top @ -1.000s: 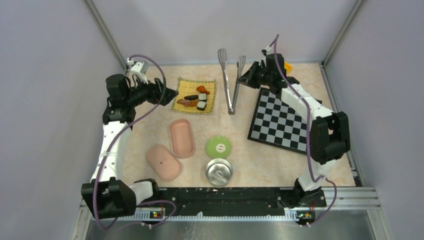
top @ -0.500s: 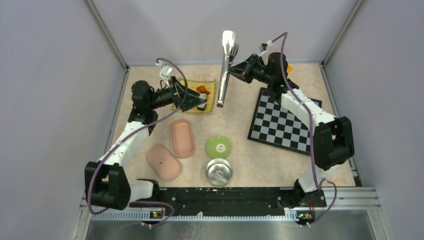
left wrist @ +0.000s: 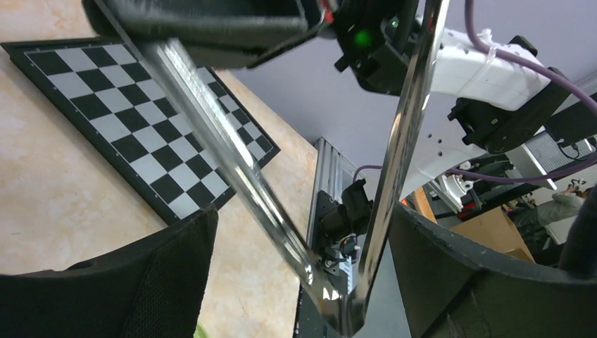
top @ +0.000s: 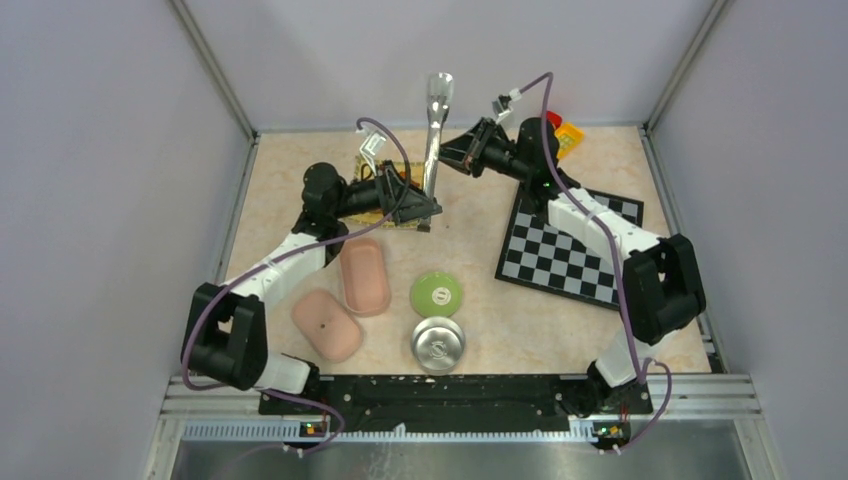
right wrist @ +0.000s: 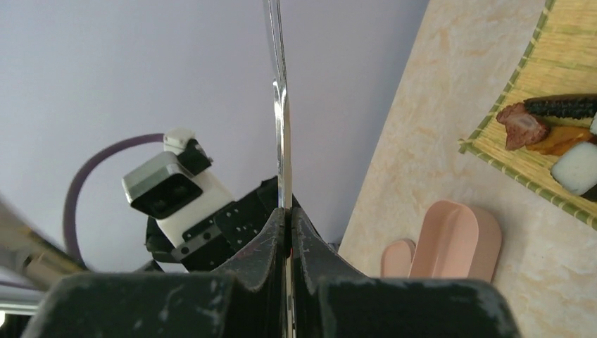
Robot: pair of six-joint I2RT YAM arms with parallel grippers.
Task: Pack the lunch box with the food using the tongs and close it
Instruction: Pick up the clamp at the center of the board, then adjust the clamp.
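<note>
The silver tongs [top: 433,130] hang tilted above the table, spoon tips up and joined end down. My right gripper [top: 462,158] is shut on one tong arm [right wrist: 279,105], pinched edge-on between its fingers. My left gripper [top: 420,210] stands open around the joined end [left wrist: 345,310], and both arms run up between its fingers [left wrist: 141,282]. The food [right wrist: 556,134] lies on the yellow mat [right wrist: 507,162]; my left arm hides most of it in the top view. The pink lunch box [top: 364,277] lies open beside its lid [top: 326,324].
A checkerboard [top: 560,245] lies at the right under my right arm. A green bowl [top: 436,294] and a round metal lid [top: 438,343] sit near the front middle. Red, yellow and orange blocks [top: 565,135] are at the back right.
My right gripper lifted the tongs higher and swung them left and upright. My left arm reached right across the mat until its open jaws came around the joined end.
</note>
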